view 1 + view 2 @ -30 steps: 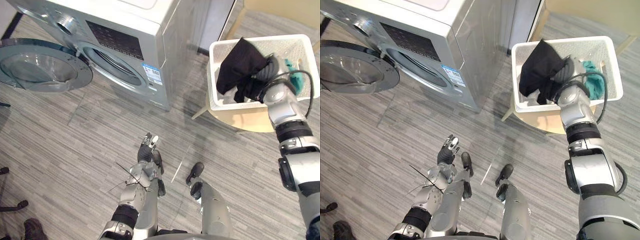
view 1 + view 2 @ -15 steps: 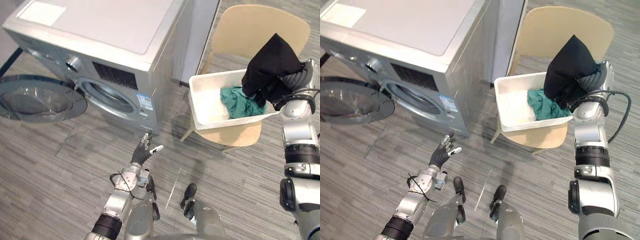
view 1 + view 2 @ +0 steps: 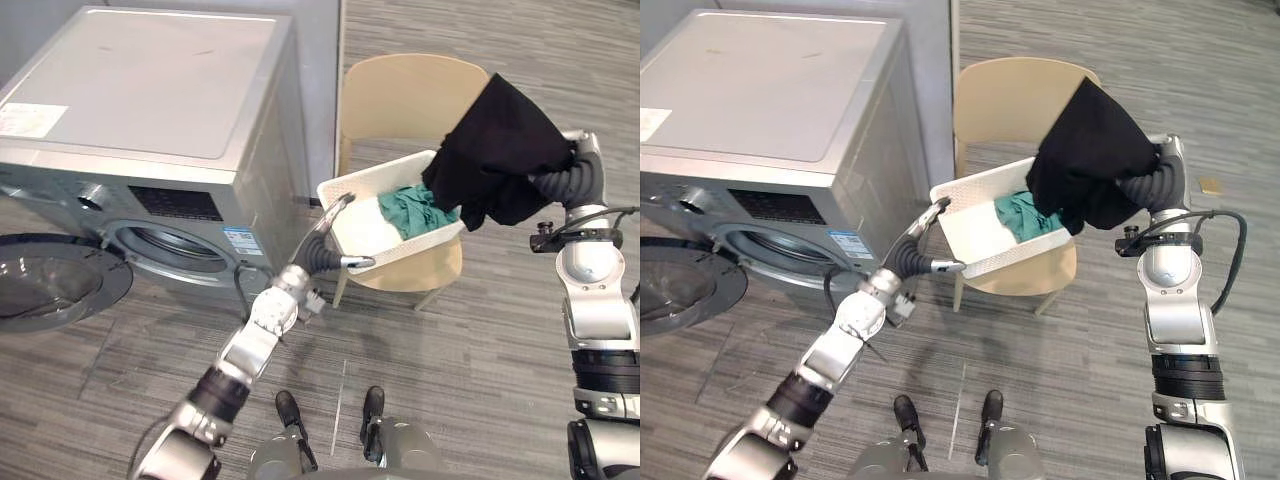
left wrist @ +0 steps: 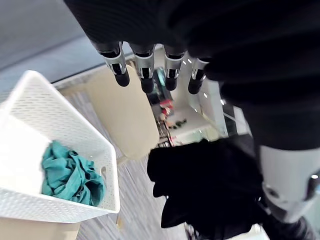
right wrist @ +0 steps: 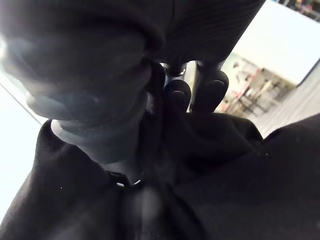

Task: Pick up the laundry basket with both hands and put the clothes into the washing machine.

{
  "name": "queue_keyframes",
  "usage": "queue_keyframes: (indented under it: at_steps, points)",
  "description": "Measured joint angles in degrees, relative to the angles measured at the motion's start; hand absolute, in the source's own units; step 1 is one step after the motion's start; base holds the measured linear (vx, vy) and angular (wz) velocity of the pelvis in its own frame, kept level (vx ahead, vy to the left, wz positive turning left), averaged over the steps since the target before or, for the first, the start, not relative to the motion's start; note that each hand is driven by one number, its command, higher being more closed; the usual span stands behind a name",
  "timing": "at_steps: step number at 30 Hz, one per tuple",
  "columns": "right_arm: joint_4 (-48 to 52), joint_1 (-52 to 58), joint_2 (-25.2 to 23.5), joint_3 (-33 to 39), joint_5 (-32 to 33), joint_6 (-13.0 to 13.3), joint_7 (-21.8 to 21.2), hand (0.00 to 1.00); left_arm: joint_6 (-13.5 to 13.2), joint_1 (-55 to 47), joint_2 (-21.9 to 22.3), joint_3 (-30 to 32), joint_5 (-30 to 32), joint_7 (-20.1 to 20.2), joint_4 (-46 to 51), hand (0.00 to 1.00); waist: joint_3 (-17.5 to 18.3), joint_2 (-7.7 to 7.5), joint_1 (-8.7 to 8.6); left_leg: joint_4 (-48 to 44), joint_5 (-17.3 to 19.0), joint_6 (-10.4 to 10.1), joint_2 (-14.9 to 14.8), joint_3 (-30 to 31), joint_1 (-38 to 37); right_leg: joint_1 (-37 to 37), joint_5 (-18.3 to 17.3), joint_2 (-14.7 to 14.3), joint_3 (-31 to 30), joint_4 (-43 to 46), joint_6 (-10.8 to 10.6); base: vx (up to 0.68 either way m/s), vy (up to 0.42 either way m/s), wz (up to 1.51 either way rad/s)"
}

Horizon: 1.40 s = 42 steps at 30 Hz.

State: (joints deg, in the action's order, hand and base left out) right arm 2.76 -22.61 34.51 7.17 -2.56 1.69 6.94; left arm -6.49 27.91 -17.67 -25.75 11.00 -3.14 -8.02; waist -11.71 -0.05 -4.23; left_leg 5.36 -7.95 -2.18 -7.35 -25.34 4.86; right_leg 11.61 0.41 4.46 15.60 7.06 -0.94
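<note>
A silver-grey front-loading washing machine [image 3: 150,130] is seen at the left, its round door [image 3: 45,285] swung open. Beside it a beige wooden chair [image 3: 400,95] is placed, and a white perforated plastic laundry basket [image 3: 352,218] is carried on its seat. A black garment [image 3: 505,150] is held raised over the basket's right end, clenched in the curled fingers of the right robot hand [image 5: 210,90]. A crumpled teal cloth [image 3: 412,208] is left inside the basket. The left robot hand [image 3: 325,250] is kept released, fingers straight, just beside the basket's near left corner.
</note>
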Motion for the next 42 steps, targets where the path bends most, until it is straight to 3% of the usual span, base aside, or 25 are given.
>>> queue_keyframes:
  at_steps: [2,5,11,21,25,32,33,41,42]
  points:
    - [3.54,-0.25,2.91,-3.42,4.93,2.07,-1.94,1.0,-0.68,7.13,-2.66,-2.9,5.97,-1.11,-3.6,0.0,-0.01,0.0,-0.63,0.0,-0.05,0.06,-0.13,-1.92,1.51,2.1,2.02,-0.47,-2.16,-1.45,0.23,-0.01,-0.009,-0.52]
    - [5.21,-1.95,5.3,-7.27,11.3,3.48,-3.27,1.0,-0.92,10.8,-3.49,-4.21,10.01,-2.18,-5.2,0.0,-0.03,-0.02,-1.75,-0.02,-0.19,0.27,0.11,-3.53,2.74,4.05,4.12,-0.72,-4.43,-2.83,0.43,0.02,0.002,-0.44]
    - [7.62,-5.09,7.0,-10.4,22.04,4.59,-5.75,1.0,-1.48,16.23,-3.33,-6.29,9.05,-2.26,-6.1,0.0,-1.68,0.12,-1.47,-1.42,0.27,0.79,0.16,-4.4,5.86,6.68,5.74,-0.85,-5.9,-3.95,0.08,0.02,-0.003,-0.13]
    - [9.81,-10.8,4.0,-19.24,22.7,4.45,-5.64,1.0,-0.18,18.11,1.86,-6.35,-8.93,-2.24,-10.05,0.0,-5.99,1.69,-0.9,-4.41,1.22,1.88,0.29,-3.67,9.73,8.6,7.11,0.18,-5.17,-4.39,-0.02,0.03,0.003,0.05]
    - [9.82,-10.81,3.31,-20.79,22.64,4.45,-5.51,1.0,0.36,19.52,2.51,-5.97,-13.5,-4.79,-10.81,0.0,-6.5,1.67,-0.66,-6.05,2.31,1.94,0.23,-3.12,10.49,8.6,7.08,0.48,-5.11,-4.4,-0.06,0.05,0.007,0.03]
    - [9.82,-10.75,2.5,-20.77,22.67,4.45,-3.64,1.0,0.23,18.23,3.38,-3.67,-31.43,-5.54,-10.62,0.0,-7.53,1.9,0.13,-6.39,2.46,2.13,0.35,-1.83,11.14,8.36,7.04,0.75,-3.82,-4.39,-0.12,0.05,0.009,0.08]
    - [9.82,-10.65,2.26,-20.76,22.67,4.45,-3.57,1.0,0.03,17.76,3.56,-3.1,-31.89,-5.57,-10.59,1.0,-7.53,1.91,0.13,-6.4,2.46,2.13,0.35,-1.68,11.14,8.27,7.02,0.76,-3.66,-4.39,-0.15,0.07,0.006,0.12]
    - [9.27,-7.8,-0.62,-20.82,22.64,4.54,-3.33,1.0,-0.73,13.78,6.25,-0.73,-30.54,-7.52,-9.58,1.0,-7.59,1.91,0.46,-6.4,2.51,2.16,0.65,-1.39,11.16,7.9,6.7,1.24,-2.89,-4.36,-0.6,0.05,0.012,0.06]
    - [9.27,-7.28,-0.66,-20.81,22.65,4.72,-3.19,0.0,-0.86,13.18,6.84,-0.54,-30.55,-8.37,-8.92,1.0,-7.68,1.91,0.46,-6.39,2.51,2.17,0.67,-1.39,11.17,7.89,6.68,1.28,-2.86,-4.36,-0.63,0.05,0.011,0.01]
